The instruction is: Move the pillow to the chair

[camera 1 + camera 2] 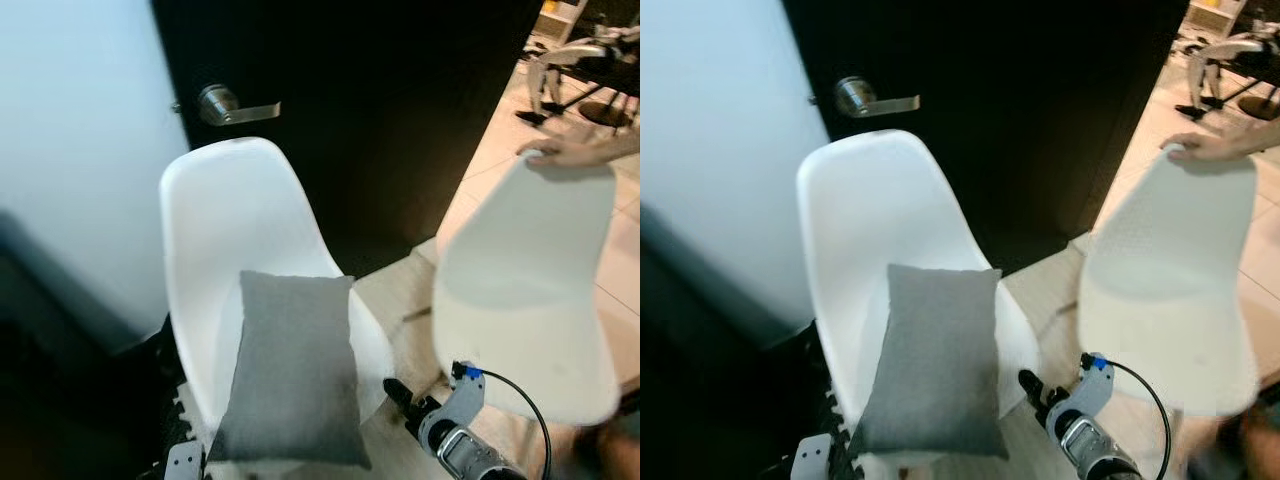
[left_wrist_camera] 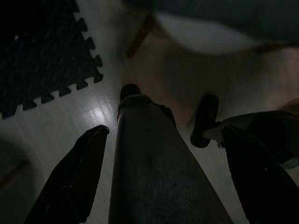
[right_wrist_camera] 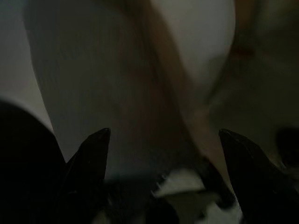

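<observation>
A grey pillow [image 1: 295,370] lies lengthwise on the seat of a white shell chair [image 1: 225,215], leaning partly against its back. My right arm [image 1: 455,432] hangs low to the right of that chair, apart from the pillow. In the right wrist view, the right gripper [image 3: 163,133] is open with nothing between its fingers. My left arm [image 1: 185,462] sits at the bottom edge, to the left of the pillow's near end. In the dark left wrist view, the left gripper [image 2: 164,131] is open and holds nothing.
A second white shell chair [image 1: 530,290] stands to the right, tilted, with a person's hand [image 1: 572,152] on its top edge. Behind is a dark door with a silver lever handle [image 1: 235,108]. A black foam mat [image 2: 42,60] lies on the light floor.
</observation>
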